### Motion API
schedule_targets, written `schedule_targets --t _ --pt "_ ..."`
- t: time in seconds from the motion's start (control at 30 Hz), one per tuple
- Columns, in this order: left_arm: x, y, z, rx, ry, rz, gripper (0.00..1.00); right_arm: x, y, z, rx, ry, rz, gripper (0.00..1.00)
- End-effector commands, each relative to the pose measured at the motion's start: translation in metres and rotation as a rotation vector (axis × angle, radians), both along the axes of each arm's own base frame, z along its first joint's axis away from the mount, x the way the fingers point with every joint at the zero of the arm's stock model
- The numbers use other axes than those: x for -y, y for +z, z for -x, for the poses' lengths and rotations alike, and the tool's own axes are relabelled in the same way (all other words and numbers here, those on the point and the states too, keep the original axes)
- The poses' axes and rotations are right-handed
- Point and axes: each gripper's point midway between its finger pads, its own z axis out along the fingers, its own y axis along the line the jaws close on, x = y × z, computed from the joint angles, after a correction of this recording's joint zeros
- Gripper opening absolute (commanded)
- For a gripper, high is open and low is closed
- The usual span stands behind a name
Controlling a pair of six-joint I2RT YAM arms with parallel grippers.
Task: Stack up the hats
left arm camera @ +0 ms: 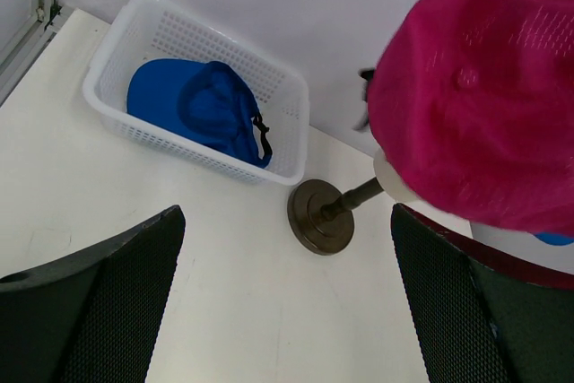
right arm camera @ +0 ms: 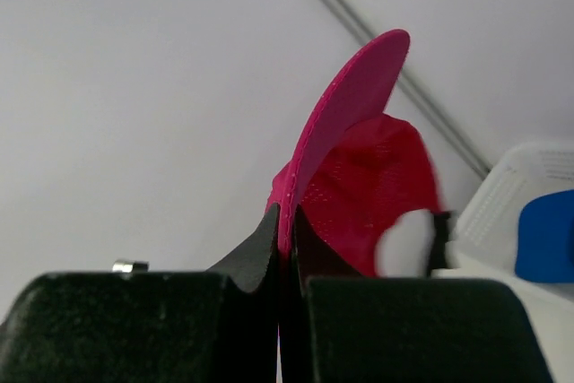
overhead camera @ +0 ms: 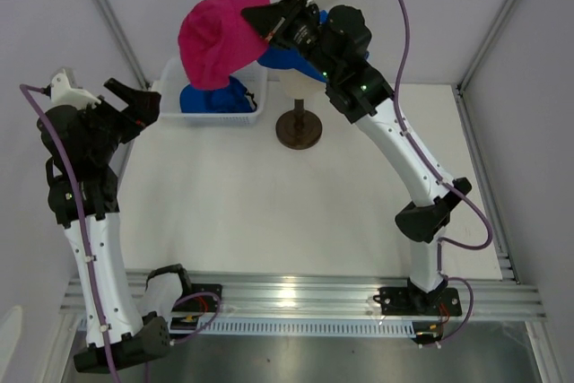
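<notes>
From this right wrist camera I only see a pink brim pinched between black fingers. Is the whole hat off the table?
Observer: Yes; from above, the pink hat hangs in the air from the right gripper, near the white basket.
Operator: What is the blue thing in that basket?
Observer: A blue hat, lying alone inside it.
Operator: And the other arm?
Observer: The left gripper stands open and empty, left of the basket.
</notes>
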Motion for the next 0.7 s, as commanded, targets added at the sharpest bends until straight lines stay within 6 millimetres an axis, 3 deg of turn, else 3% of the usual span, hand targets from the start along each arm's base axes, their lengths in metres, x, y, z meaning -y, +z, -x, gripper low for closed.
schedule_targets --t 0.0,0.07,0.1,0.2,0.23,0.27,0.3,0.33,0.37,0.4,0.43,0.47,0.5,0.53,0.57,0.6,0.63,0.67 --pt "-0.003 0.013 0.004 0.034 0.009 -0.042 0.99 0.014 0.046 0.042 0.145 0.028 -0.054 0.0" --pt "-0.003 0.013 0.003 0.034 0.007 -0.04 0.99 0.015 0.049 0.043 0.151 0.161 -0.134 0.0" --pt "-0.003 0.013 0.003 0.036 0.005 -0.04 1.0 0.011 0.04 0.032 0.09 0.152 -0.134 0.0" --pt "-0.004 0.013 0.005 0.032 0.013 -0.046 0.99 0.016 0.031 0.019 0.07 -0.034 -0.003 0.0" --pt "-0.005 0.014 0.006 0.032 0.021 -0.05 1.0 0.011 0.031 0.03 0.077 0.049 -0.001 0.0" --pt "-0.006 0.015 0.007 0.033 0.023 -0.056 0.99 0.009 0.028 0.023 0.093 0.111 -0.047 0.0" --pt "-0.006 0.023 0.009 0.053 0.028 -0.061 1.0 0.01 0.037 0.033 0.055 0.21 -0.15 0.0" --pt "-0.005 0.015 0.006 0.035 0.024 -0.053 0.99 0.009 0.039 0.036 0.08 0.249 -0.173 0.0" --pt "-0.005 0.013 0.006 0.033 0.019 -0.049 1.0 0.015 0.046 0.035 0.082 0.201 -0.164 0.0" --pt "-0.005 0.013 0.006 0.034 0.019 -0.049 1.0 0.008 0.039 0.037 0.141 0.114 -0.044 0.0" --pt "-0.004 0.013 0.007 0.034 0.018 -0.05 0.99 0.013 0.018 0.017 0.067 -0.06 0.044 0.0" --pt "-0.005 0.011 0.006 0.029 0.022 -0.053 0.99 0.015 0.023 0.02 0.09 -0.111 0.07 0.0" --pt "-0.007 0.011 0.007 0.028 0.029 -0.057 1.0 0.012 0.023 0.025 0.099 -0.099 0.078 0.0" --pt "-0.007 0.01 0.007 0.024 0.033 -0.057 0.99 0.01 0.04 0.041 0.134 0.031 0.002 0.0" --pt "-0.008 0.012 0.007 0.029 0.037 -0.056 1.0 0.009 0.042 0.044 0.127 0.104 -0.04 0.0" --pt "-0.006 0.012 0.007 0.031 0.028 -0.053 0.99 0.008 0.035 0.039 0.098 0.138 -0.064 0.0" --pt "-0.005 0.013 0.007 0.036 0.022 -0.05 1.0 0.014 0.042 0.035 0.088 0.104 -0.092 0.0" --pt "-0.003 0.013 0.007 0.037 0.011 -0.046 1.0 0.014 0.026 0.023 0.09 0.014 0.004 0.0"
